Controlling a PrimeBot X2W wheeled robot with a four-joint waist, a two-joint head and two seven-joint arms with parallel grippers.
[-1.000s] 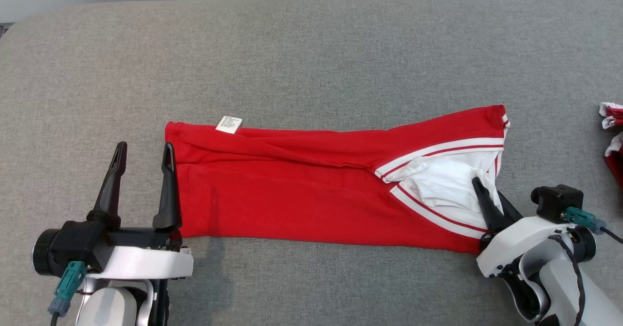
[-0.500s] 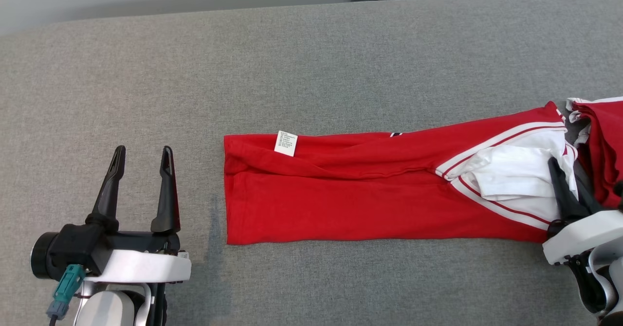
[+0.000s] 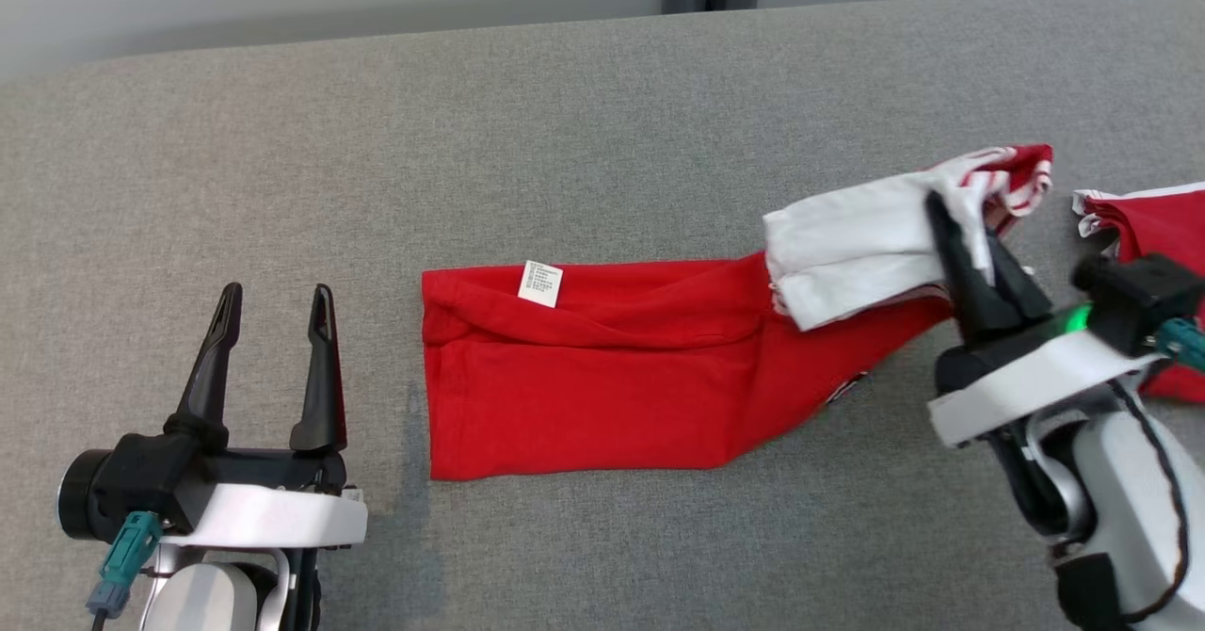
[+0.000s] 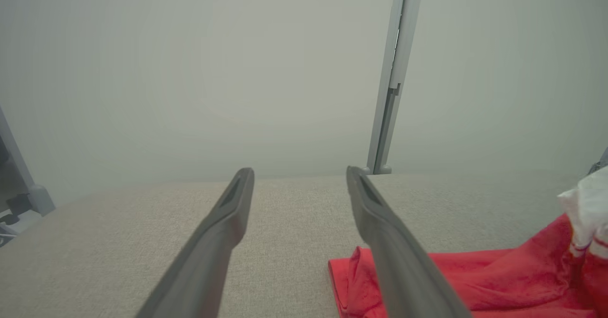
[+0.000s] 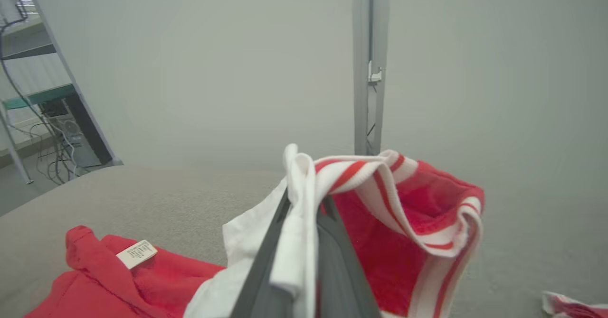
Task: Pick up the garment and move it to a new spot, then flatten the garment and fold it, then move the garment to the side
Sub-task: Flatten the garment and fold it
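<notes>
Head view: my right hand point(image 3: 958, 224) is clenched on the white-lined, striped end of the red garment point(image 3: 602, 396), holding that end up off the grey surface point(image 3: 565, 141). The rest lies flat, its hem near my left hand point(image 3: 278, 290), which is spread wide and empty. Another red piece point(image 3: 1163, 226) lies just beside my right hand.

Left wrist view: my left hand point(image 4: 299, 175) gapes over the bare surface point(image 4: 118, 242), with the garment point(image 4: 475, 280) low to the right, not touching.

Right wrist view: my right hand point(image 5: 304, 223) pinches white cloth, and the striped edge of the garment point(image 5: 403, 223) drapes over it. A label point(image 5: 137, 253) lies lower left.
</notes>
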